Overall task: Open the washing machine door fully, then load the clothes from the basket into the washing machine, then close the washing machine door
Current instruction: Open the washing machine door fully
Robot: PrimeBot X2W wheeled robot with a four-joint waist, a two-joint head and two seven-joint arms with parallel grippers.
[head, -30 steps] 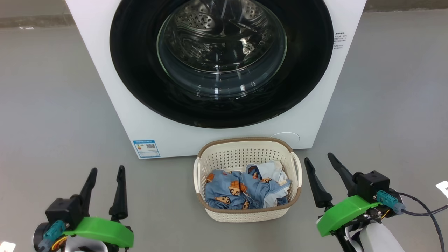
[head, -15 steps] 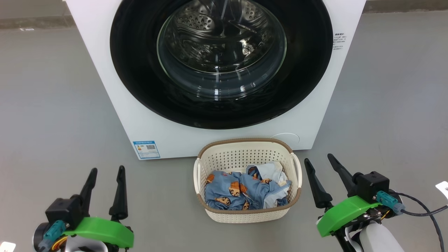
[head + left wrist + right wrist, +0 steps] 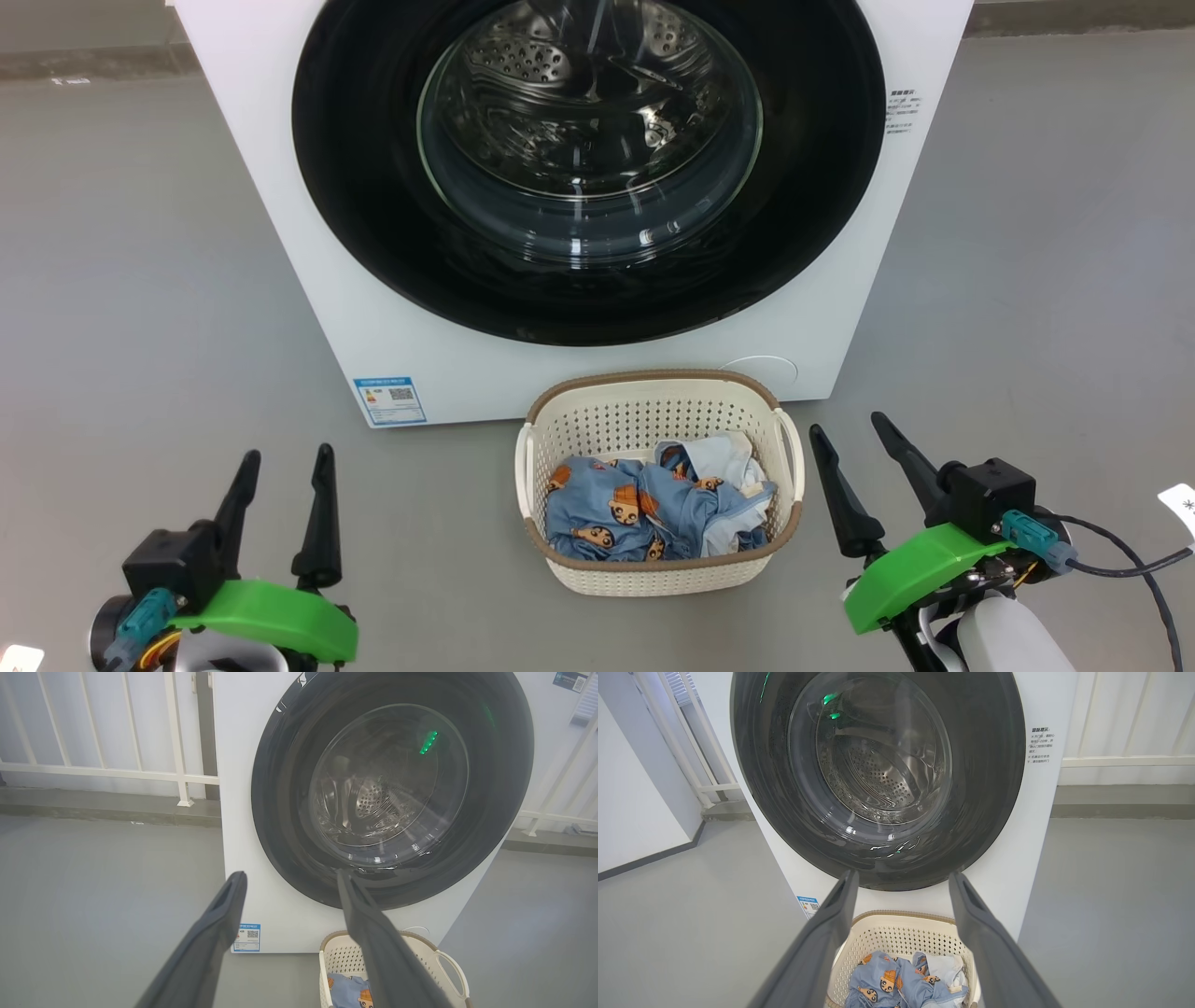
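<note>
You face the washing machine (image 3: pixel 392 364) at far centre, and its round black washing machine door (image 3: pixel 588 159) looks shut flat against the front, so the first step is not yet begun. The basket (image 3: pixel 653 574) sits on the floor just in front, with the clothes (image 3: pixel 653 513) heaped inside. The left gripper (image 3: pixel 287 455), near left, and the right gripper (image 3: pixel 848 425), near right, hover with fingers spread wide and empty. Opening, loading and closing are all left to do.

Grey floor (image 3: pixel 140 280), white railing (image 3: pixel 174 742) along its far edge, white wall (image 3: pixel 635 788)
</note>
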